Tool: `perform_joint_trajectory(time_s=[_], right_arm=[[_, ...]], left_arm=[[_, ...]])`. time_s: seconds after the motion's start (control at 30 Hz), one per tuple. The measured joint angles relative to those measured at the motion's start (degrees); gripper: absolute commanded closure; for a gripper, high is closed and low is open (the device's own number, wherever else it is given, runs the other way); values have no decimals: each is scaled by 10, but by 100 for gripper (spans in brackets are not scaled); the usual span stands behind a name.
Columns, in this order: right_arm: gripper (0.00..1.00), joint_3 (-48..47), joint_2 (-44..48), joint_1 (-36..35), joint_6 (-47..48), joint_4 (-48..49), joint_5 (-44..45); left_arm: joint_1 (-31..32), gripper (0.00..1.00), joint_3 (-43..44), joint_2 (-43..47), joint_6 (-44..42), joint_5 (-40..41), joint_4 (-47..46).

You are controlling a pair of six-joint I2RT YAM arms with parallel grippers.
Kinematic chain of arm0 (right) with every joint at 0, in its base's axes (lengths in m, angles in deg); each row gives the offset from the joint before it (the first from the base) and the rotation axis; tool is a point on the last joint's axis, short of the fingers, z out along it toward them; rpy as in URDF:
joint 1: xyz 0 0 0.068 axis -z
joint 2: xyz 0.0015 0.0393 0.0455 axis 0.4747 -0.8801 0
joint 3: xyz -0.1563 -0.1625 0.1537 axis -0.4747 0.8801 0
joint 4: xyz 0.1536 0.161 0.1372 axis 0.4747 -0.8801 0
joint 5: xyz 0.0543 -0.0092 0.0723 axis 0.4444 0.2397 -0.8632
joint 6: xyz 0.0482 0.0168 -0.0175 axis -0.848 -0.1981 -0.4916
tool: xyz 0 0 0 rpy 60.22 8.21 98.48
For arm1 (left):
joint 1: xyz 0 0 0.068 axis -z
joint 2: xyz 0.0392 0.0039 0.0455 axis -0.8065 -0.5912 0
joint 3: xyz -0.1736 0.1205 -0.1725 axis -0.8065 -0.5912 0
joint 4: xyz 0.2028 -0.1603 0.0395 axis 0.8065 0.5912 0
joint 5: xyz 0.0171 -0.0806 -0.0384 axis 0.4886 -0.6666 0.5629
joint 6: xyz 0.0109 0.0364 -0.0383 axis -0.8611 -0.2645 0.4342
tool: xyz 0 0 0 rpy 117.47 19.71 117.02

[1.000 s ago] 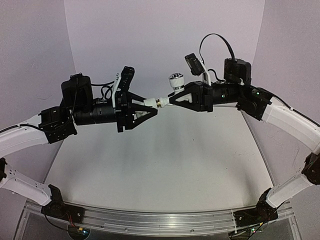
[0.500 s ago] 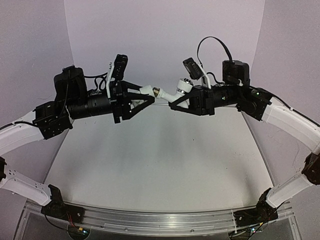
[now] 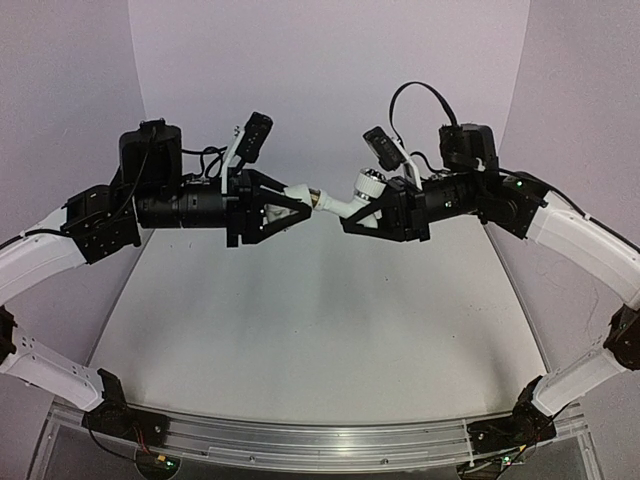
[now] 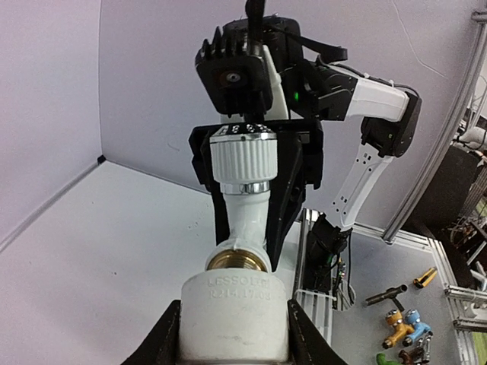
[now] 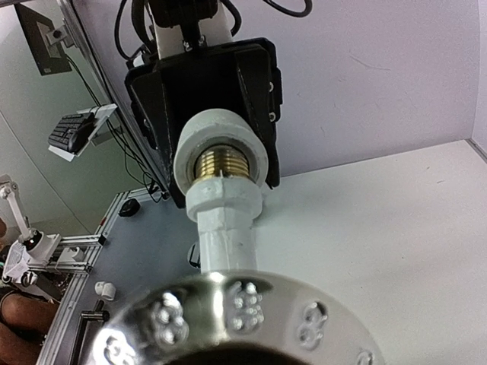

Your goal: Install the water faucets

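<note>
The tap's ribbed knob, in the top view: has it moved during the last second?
Yes. The knob has sunk toward the table and shifted right, tilting over.

Left fitting point(image 3: 298, 192) meets right tap point(image 3: 347, 203) above the table point(image 3: 320, 340).

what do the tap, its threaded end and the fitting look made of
The tap looks like smooth, slightly glossy white plastic, with a moulded ribbed knob; the cap shines like chrome, metal or plating unclear. The threaded end is probably brass: yellow metallic sheen. The fitting looks like matt white plastic with raised moulded lettering.
</note>
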Motion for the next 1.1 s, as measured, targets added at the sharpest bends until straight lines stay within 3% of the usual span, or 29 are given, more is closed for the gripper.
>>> perform_joint_trajectory(time_s=[0.27, 0.63, 1.1], right_arm=[[100, 0, 0, -3, 53, -40, 29], [100, -14, 0, -5, 122, -83, 49], [100, -17, 0, -8, 176, -157, 75]], left_arm=[[-6, 100, 0, 0, 100, -16, 35], [-60, 100, -29, -11, 277, -148, -30], [-73, 100, -13, -51, 305, -228, 10]])
